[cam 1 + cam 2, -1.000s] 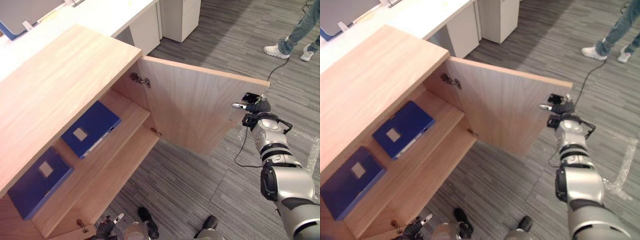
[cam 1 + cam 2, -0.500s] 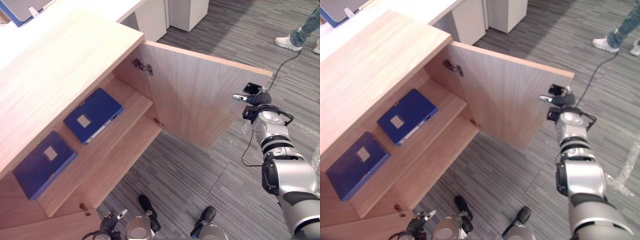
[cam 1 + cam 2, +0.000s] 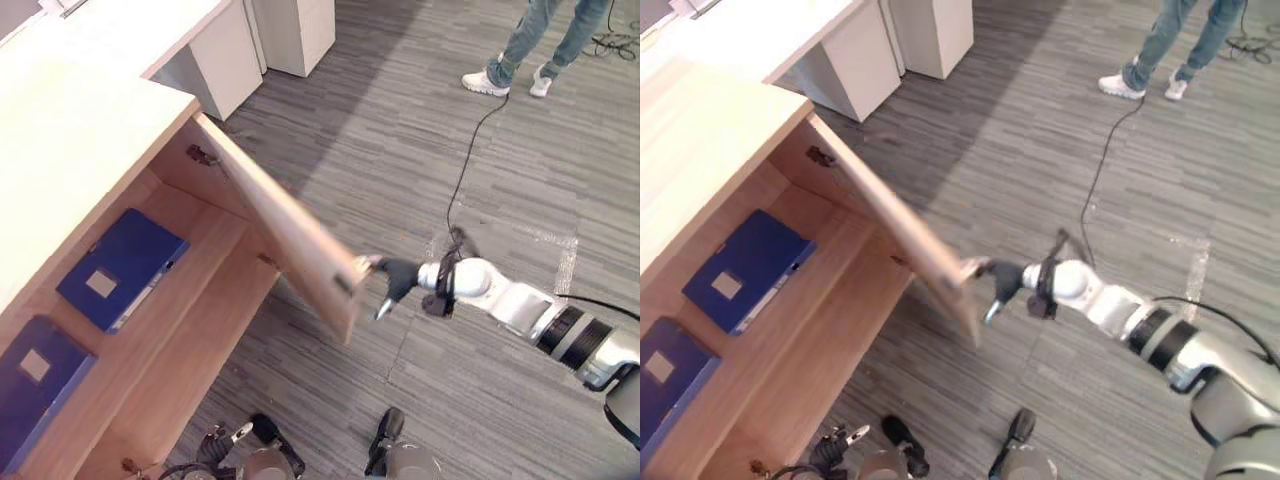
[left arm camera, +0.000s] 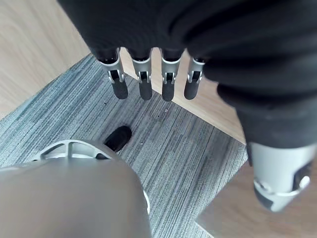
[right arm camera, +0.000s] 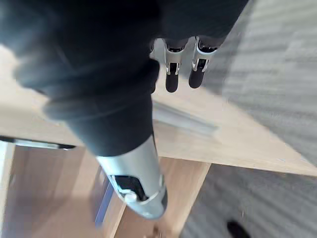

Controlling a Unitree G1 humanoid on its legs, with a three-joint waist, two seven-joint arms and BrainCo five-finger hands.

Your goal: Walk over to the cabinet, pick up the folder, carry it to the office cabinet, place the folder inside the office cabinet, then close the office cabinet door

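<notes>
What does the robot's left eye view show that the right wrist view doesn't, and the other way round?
The left eye view adds a person's legs, a white desk and a plain look at blue folders on the shelf. The right wrist view adds a close look at the right hand, fingers straight, by a grey strip on the wood. Both show the wooden cabinet door with that hand at it.

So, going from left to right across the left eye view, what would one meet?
Near folder → far folder → door → right hand → person's shoes.
</notes>
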